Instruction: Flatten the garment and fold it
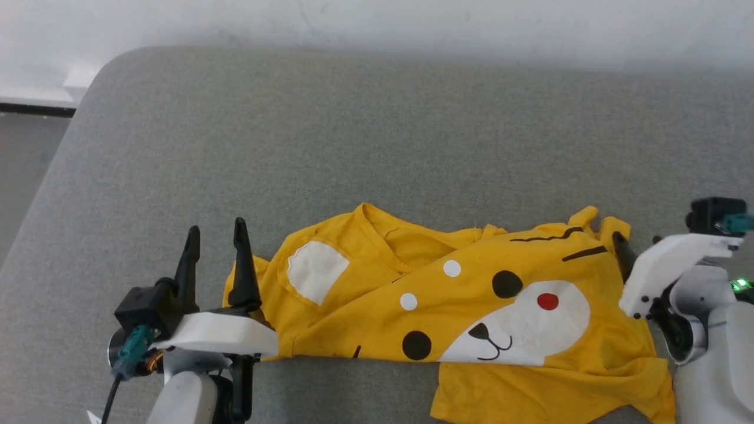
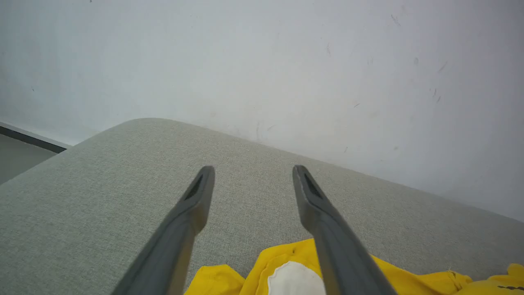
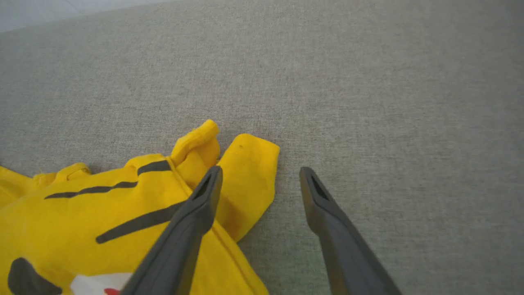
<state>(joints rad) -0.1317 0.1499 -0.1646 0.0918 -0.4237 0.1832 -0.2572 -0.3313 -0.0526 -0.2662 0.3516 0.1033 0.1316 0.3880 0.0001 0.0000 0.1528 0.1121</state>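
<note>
You see the garment (image 1: 459, 300) lying rumpled on the grey fabric worktop (image 1: 377, 147), across the lower middle and lower right of the head view. Its cartoon print faces up, and its neckline sits toward the upper left of the cloth. Your left gripper (image 1: 216, 228) is at the lower left of that frame with its fingers spread and nothing between them. One finger stands right at the garment's left edge. In the left wrist view, that finger crosses over a white patch at the bottom of the frame. Your right gripper (image 3: 261, 170) is also spread. In the right wrist view, its left-hand finger lies over a folded yellow corner beside black stripes, and the other is over bare worktop.
</note>
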